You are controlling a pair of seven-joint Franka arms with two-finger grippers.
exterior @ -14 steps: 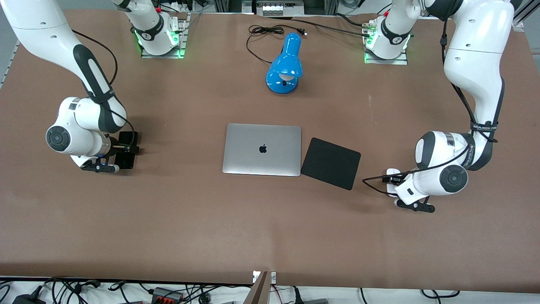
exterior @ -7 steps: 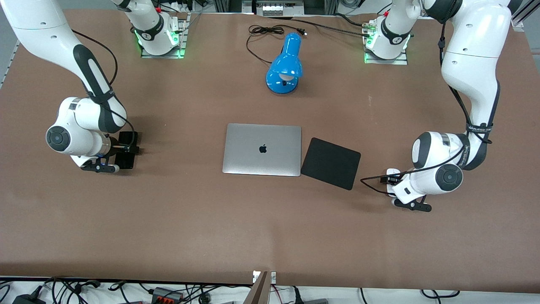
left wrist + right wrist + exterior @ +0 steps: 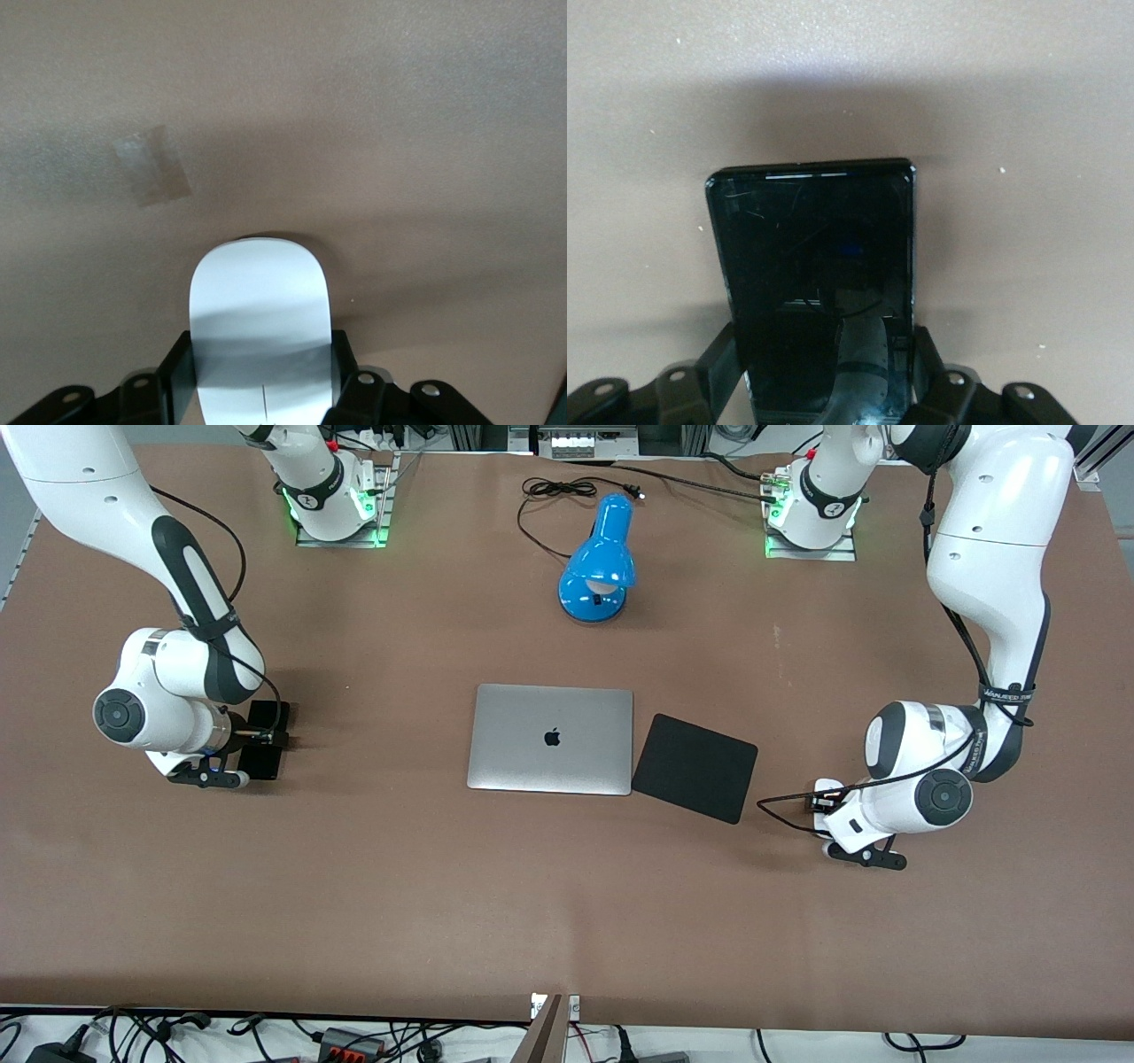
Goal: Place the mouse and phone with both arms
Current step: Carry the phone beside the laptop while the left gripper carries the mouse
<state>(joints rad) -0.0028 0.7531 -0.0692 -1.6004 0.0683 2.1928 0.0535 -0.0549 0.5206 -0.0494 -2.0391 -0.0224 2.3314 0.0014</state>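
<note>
The tabletop carries a closed laptop and a black pad at its middle. At the right arm's end, the right hand grips the phone; at the left arm's end, the left hand pinches the mouse. Both grips look shallow, so either thing might slip when lifted.

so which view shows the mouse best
The left wrist view: the white mouse fills the middle, the left gripper closed on its sides. The front view shows only a sliver of it beside the left arm's wrist. The right wrist view shows the phone instead.
</note>
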